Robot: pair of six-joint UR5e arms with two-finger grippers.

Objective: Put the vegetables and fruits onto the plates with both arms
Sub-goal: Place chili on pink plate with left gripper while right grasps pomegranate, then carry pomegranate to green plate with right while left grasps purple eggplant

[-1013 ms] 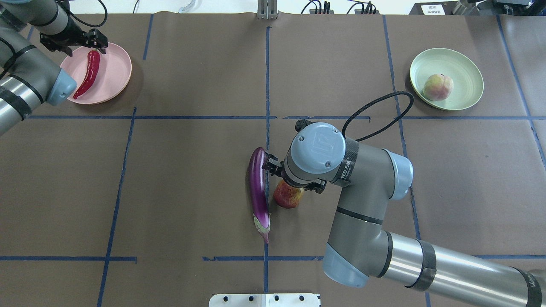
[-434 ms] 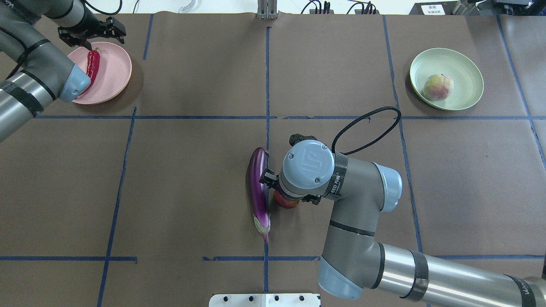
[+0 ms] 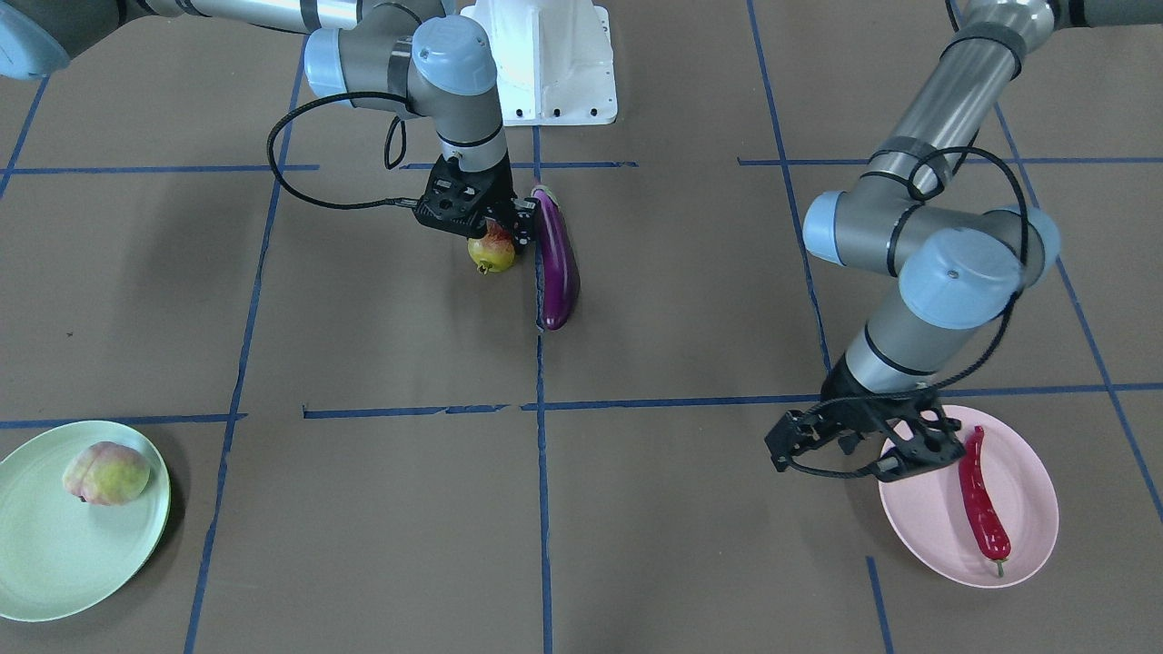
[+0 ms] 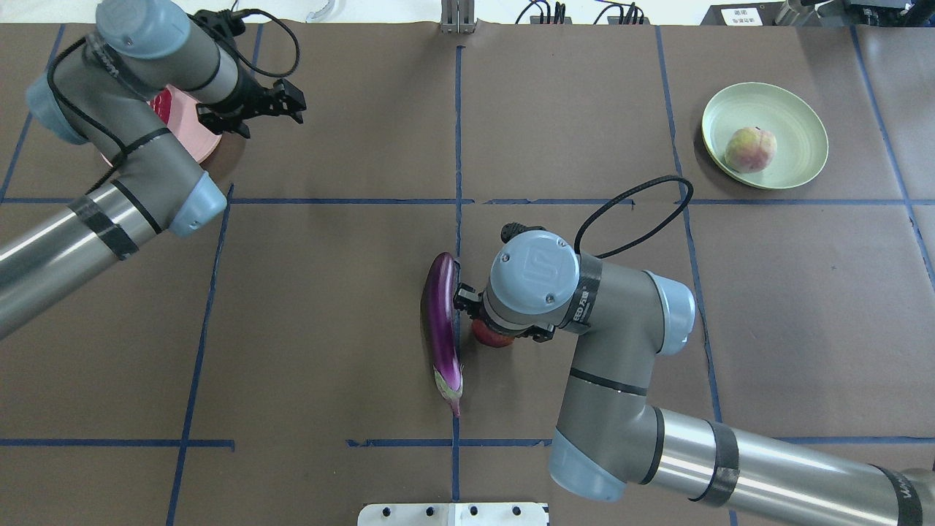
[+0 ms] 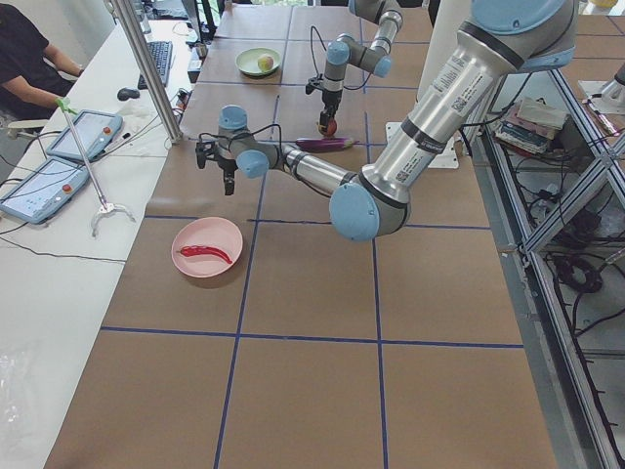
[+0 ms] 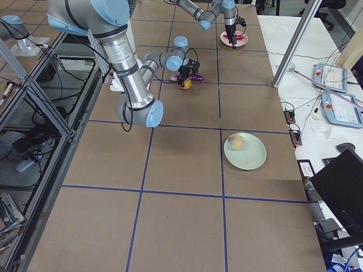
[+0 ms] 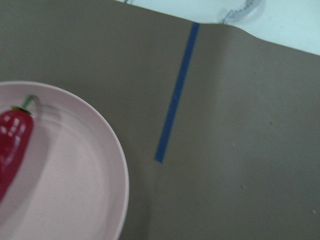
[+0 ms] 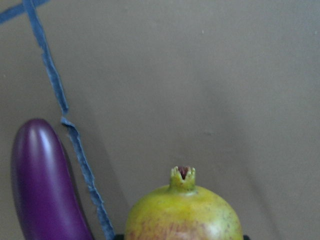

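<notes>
My right gripper (image 3: 491, 238) is down over the red-and-yellow-green mottled fruit (image 4: 492, 338) near the table's centre, shut on it; the fruit fills the bottom of the right wrist view (image 8: 182, 215). The purple eggplant (image 4: 440, 329) lies just beside it on the paper. My left gripper (image 4: 281, 108) is open and empty, just right of the pink plate (image 3: 918, 518), which holds the red chili (image 3: 981, 504). In the overhead view the left arm hides most of that plate. The peach (image 4: 750, 148) sits on the mint green plate (image 4: 796, 117) at the far right.
Brown paper with blue tape lines (image 4: 458, 131) covers the table. The white base block (image 3: 545, 64) stands at the robot's edge. A metal post (image 5: 146, 68), tablets and a seated person (image 5: 29, 59) are beyond the table's far side.
My left arm swung right, off the pink plate, leaving the chili there. My right gripper came down around the mottled fruit beside the eggplant.
</notes>
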